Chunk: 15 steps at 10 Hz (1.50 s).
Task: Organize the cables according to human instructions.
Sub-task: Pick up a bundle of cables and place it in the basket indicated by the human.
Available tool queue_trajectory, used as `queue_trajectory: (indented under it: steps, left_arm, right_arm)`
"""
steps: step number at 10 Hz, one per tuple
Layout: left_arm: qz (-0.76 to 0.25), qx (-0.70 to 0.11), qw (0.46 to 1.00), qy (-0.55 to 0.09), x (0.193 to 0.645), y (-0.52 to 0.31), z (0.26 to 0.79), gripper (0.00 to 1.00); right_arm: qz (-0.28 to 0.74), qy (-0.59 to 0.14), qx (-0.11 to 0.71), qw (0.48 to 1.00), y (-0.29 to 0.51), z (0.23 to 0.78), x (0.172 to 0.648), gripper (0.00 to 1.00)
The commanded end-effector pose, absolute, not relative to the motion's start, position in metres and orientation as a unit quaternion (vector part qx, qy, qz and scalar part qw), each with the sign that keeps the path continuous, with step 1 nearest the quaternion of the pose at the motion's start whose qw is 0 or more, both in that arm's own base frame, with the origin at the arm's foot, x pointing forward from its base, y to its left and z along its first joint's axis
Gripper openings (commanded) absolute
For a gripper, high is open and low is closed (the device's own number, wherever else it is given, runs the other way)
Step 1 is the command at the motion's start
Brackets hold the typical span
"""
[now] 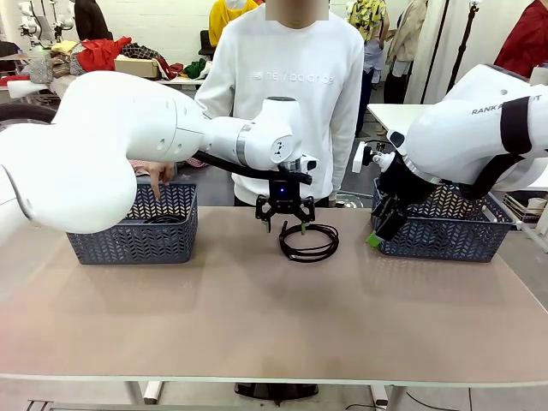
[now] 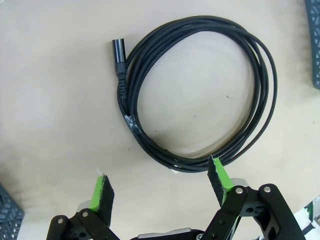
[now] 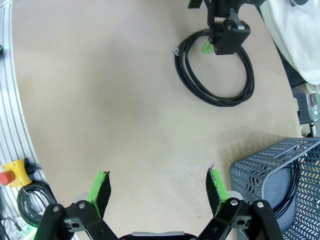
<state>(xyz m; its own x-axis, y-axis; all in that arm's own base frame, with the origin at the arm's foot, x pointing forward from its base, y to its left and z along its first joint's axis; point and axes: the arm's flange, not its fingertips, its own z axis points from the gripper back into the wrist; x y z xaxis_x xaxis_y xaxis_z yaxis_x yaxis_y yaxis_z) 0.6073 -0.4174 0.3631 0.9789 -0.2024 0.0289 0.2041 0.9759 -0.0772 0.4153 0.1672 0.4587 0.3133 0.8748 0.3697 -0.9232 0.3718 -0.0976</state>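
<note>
Black coiled cable [image 1: 308, 242] flat on table, mid-far side.

Front camera facing across the bench [image 1: 257, 308] toward the person; both wrist cameras looking down, sharing the coiled cable [image 2: 200, 95].

Two blue-grey herringbone baskets [image 1: 133, 240] [image 1: 441, 233] stand at opposite ends of the beige table [image 1: 257, 317].

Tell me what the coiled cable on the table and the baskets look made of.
Coiled cable: apparently a braided fabric sheath, matte black with fine woven texture; its plug looks like smooth plastic or metal. Left basket: likely moulded plastic, blue-grey, with herringbone cut-outs.
</note>
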Motion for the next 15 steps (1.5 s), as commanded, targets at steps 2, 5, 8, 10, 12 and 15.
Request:
queue_trajectory:
  steps: [2,5,8,10,12,15]
  left_arm:
    - [-0.106,-0.042,0.993,-0.012,0.606,-0.417,0.366,1.0]
    - [-0.077,-0.033,0.996,-0.027,0.605,-0.417,0.356,1.0]
    - [-0.049,-0.028,0.998,-0.036,0.606,-0.417,0.344,1.0]
    - [-0.033,-0.02,0.999,-0.037,0.607,-0.42,0.338,1.0]
    - [-0.024,-0.014,0.999,-0.038,0.609,-0.418,0.331,1.0]
    - [-0.025,-0.012,0.999,-0.036,0.61,-0.42,0.324,1.0]
  right_arm:
    - [0.558,-0.184,0.065,0.807,0.168,0.458,0.414,1.0]
    - [0.558,-0.184,0.065,0.807,0.168,0.458,0.414,1.0]
    - [0.558,-0.184,0.065,0.807,0.168,0.458,0.414,1.0]
    - [0.558,-0.184,0.065,0.807,0.168,0.458,0.414,1.0]
    - [0.558,-0.184,0.065,0.807,0.168,0.458,0.414,1.0]
    - [0.558,-0.184,0.065,0.807,0.168,0.458,0.414,1.0]
